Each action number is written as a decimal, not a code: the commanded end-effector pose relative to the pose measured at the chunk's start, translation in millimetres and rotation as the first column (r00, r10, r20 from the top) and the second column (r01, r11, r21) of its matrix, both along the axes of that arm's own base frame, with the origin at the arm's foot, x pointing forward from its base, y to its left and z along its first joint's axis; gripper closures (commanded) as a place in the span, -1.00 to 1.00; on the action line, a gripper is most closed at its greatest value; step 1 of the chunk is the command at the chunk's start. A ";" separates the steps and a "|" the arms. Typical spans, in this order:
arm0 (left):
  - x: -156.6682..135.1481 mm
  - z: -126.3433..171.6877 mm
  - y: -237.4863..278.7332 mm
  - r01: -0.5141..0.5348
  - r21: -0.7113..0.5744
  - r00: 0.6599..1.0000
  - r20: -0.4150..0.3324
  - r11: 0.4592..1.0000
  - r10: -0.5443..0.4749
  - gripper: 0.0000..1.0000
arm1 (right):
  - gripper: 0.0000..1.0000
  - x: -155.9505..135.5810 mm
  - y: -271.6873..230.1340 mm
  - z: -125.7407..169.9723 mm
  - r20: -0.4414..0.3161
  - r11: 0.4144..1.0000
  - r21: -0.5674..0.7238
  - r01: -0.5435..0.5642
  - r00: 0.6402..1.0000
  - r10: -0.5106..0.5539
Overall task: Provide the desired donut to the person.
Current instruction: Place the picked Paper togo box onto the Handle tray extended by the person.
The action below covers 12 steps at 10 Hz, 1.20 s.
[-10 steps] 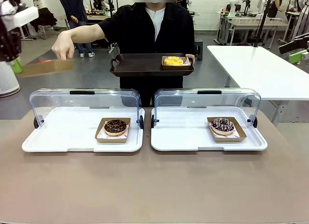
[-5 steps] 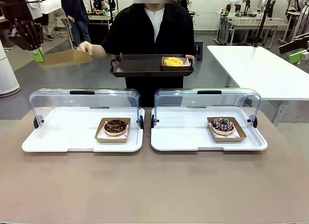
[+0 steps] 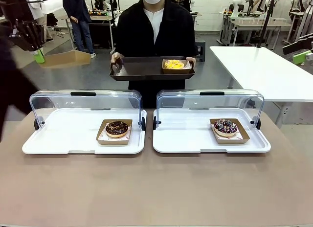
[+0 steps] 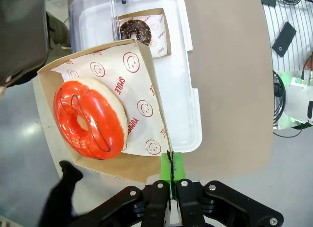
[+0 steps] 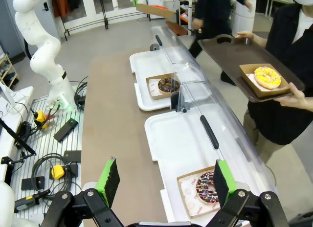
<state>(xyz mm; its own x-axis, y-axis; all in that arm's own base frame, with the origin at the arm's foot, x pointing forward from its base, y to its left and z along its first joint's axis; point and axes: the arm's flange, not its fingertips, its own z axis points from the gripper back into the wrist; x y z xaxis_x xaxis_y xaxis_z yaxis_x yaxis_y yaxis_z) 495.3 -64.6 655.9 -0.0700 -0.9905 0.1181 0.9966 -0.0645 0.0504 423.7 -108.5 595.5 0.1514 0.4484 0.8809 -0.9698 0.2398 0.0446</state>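
My left gripper [image 3: 38, 54] is raised at the far left, shut on the edge of a cardboard tray [image 3: 64, 58]. In the left wrist view that tray [image 4: 58, 80] carries a red-glazed donut [image 4: 90, 119] on printed paper, and the green pads [image 4: 177, 164] pinch its rim. The person [image 3: 152, 29] stands across the table holding a brown serving tray [image 3: 142, 68] with both hands; on it is a yellow donut [image 3: 174, 64]. My right gripper [image 5: 166, 183] is open and holds nothing, raised off to the right of the right display tray [image 5: 168, 134].
Two white display trays with raised clear lids sit side by side. The left one [image 3: 63, 139] holds a chocolate donut [image 3: 117, 128], the right one [image 3: 186, 139] a sprinkled donut [image 3: 225, 126]. A dark blurred shape [image 3: 11, 82] covers the left edge. A white table [image 3: 264, 70] stands at right.
The person's hand has left the cardboard tray and gone back to the brown tray's handle. My left gripper moved sideways with the cardboard tray, then held still. A dark shape entered at left.
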 end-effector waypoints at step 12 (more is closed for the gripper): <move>-12.7 75.1 -65.0 0.067 0.172 0.979 0.177 0.983 -0.098 0.98 | -1.00 -1.1 0.6 0.8 0.003 1.000 0.006 0.001 1.000 -0.001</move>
<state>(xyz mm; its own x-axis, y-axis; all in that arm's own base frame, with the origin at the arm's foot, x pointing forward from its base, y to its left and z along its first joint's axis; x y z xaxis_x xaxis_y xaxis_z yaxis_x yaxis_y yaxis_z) 480.5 -118.3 716.2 -0.1739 -0.9847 -0.0143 0.9679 -0.1736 0.1817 423.7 -108.3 595.4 0.1514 0.4485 0.8809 -0.9699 0.2395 0.0448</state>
